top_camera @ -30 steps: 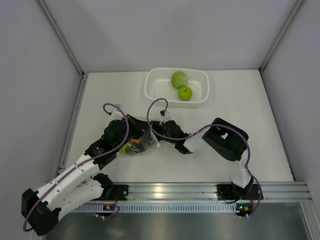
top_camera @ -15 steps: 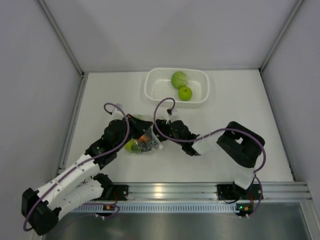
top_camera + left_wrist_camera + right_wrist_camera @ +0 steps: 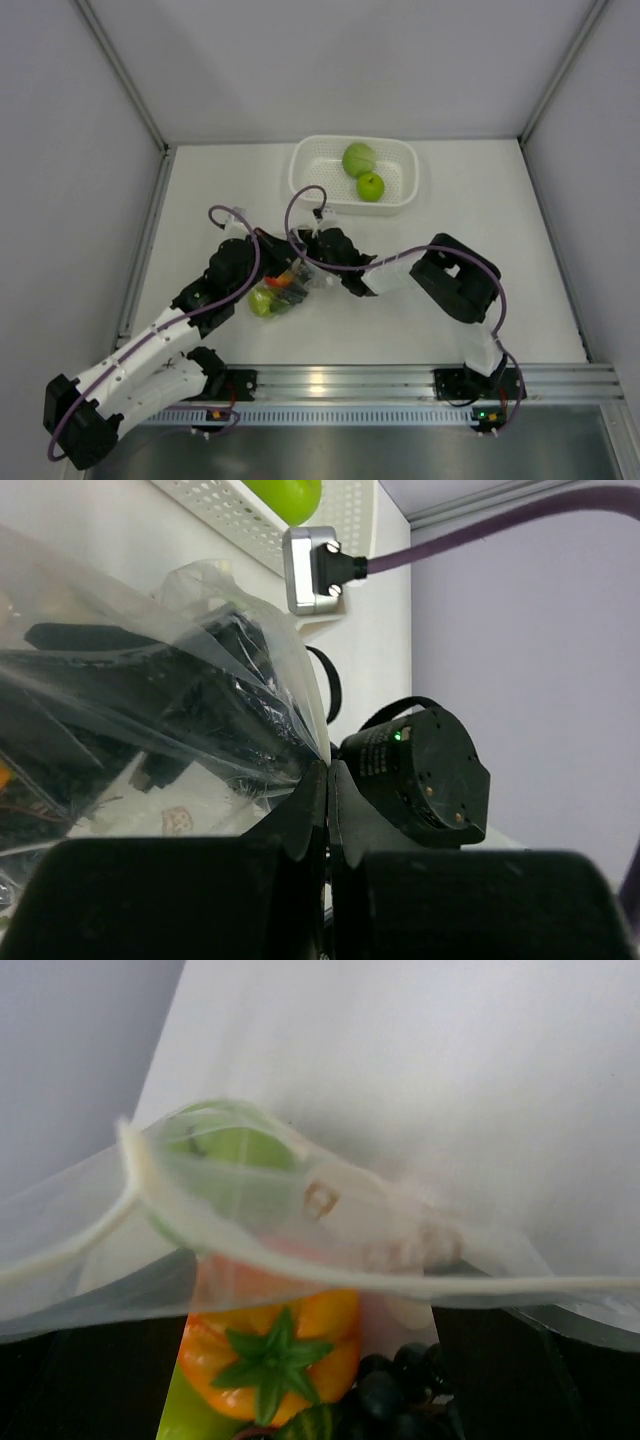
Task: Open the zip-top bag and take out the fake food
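The clear zip-top bag [image 3: 283, 291] lies between the two arms with fake food inside. My left gripper [image 3: 328, 772] is shut on the bag's thin plastic edge [image 3: 160, 670]; from above, the left gripper [image 3: 258, 262] sits at the bag's upper left. My right gripper [image 3: 303, 272] stands open at the bag's mouth. In the right wrist view, its dark fingers [image 3: 85, 1380] flank an orange-red fruit with a green calyx [image 3: 268, 1355] and a dark grape bunch [image 3: 400, 1390]. A green apple [image 3: 228, 1150] lies deeper behind the zip strip [image 3: 380, 1278].
A white perforated basket [image 3: 310, 175] at the back holds a pale green ball [image 3: 358, 158] and a green apple [image 3: 370, 186]. Grey walls close the table on three sides. The right arm's elbow [image 3: 455, 278] hangs over the table's right middle.
The right gripper drew back to the right, then came left again into the bag's mouth, with its jaws spread wider. The bag has sagged slightly down-left. The left gripper has stayed shut.
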You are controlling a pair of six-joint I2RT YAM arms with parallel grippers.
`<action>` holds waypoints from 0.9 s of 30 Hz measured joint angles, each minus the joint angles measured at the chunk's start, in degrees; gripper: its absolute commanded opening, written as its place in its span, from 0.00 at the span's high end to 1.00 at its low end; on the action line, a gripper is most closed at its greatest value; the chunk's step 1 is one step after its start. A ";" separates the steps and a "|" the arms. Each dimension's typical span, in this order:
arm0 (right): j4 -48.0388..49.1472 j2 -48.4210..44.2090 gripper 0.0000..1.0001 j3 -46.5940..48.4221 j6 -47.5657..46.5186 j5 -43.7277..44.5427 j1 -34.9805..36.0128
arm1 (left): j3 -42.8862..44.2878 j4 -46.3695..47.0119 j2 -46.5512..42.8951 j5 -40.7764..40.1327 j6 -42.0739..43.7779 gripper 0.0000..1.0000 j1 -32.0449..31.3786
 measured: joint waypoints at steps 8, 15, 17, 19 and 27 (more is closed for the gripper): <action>-3.63 5.07 0.04 4.87 -0.63 0.22 0.31 | -3.02 0.04 -0.46 -1.03 0.09 1.00 0.00; -4.46 3.74 0.03 2.97 -2.14 -0.26 0.76 | -3.91 -1.31 -3.48 -3.13 1.42 1.00 -0.07; -5.14 1.57 0.03 0.79 -3.06 -1.95 0.81 | -4.00 -1.64 -4.42 -3.72 2.03 1.00 -0.13; -6.01 -0.50 0.02 -0.63 -4.31 -4.57 0.81 | -4.39 -1.79 -5.22 -4.26 2.56 1.00 -0.13; -13.64 -4.07 0.01 -0.70 -9.94 -13.09 1.36 | -6.71 -1.81 -6.93 -4.46 3.13 1.00 -0.33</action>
